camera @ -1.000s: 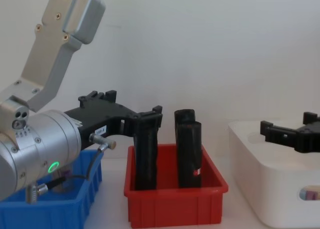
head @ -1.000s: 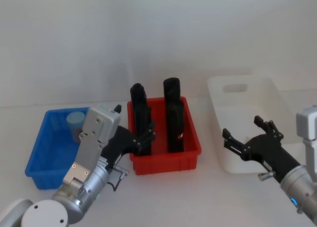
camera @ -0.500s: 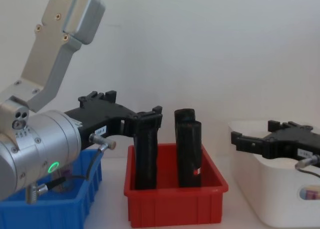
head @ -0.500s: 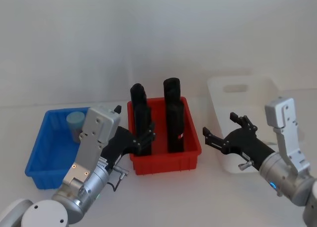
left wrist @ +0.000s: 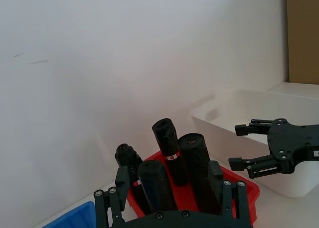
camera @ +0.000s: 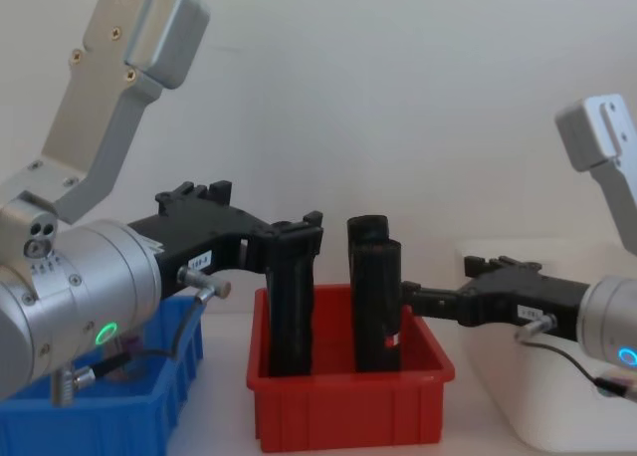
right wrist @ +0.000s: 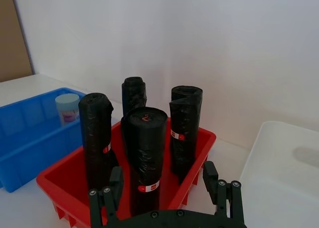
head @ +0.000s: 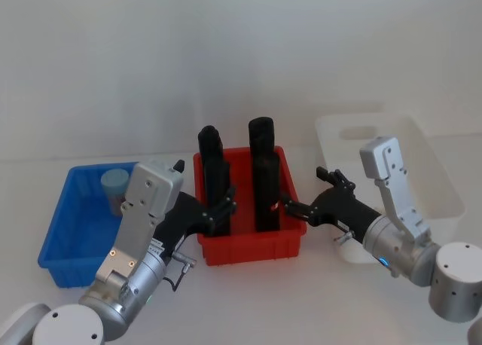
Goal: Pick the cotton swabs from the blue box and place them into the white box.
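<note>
I see one jar of cotton swabs (head: pixel 115 185) left in the blue box (head: pixel 66 239); both pincers, left pincer (head: pixel 218 209) and right pincer (head: pixel 305 196), gape wide and empty beside the red bin.

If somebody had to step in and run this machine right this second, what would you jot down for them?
Left gripper: open, empty, at the red bin's left front corner beside the black rolls.
Right gripper: open, empty, at the red bin's right edge, between it and the white box.
Cotton swabs: one jar with a light-blue lid stands in the far part of the blue box.
Done: a small item shows through the white box's handle cut-out, too unclear to name.
Left: grasp that jar, carry it into the white box.
</note>
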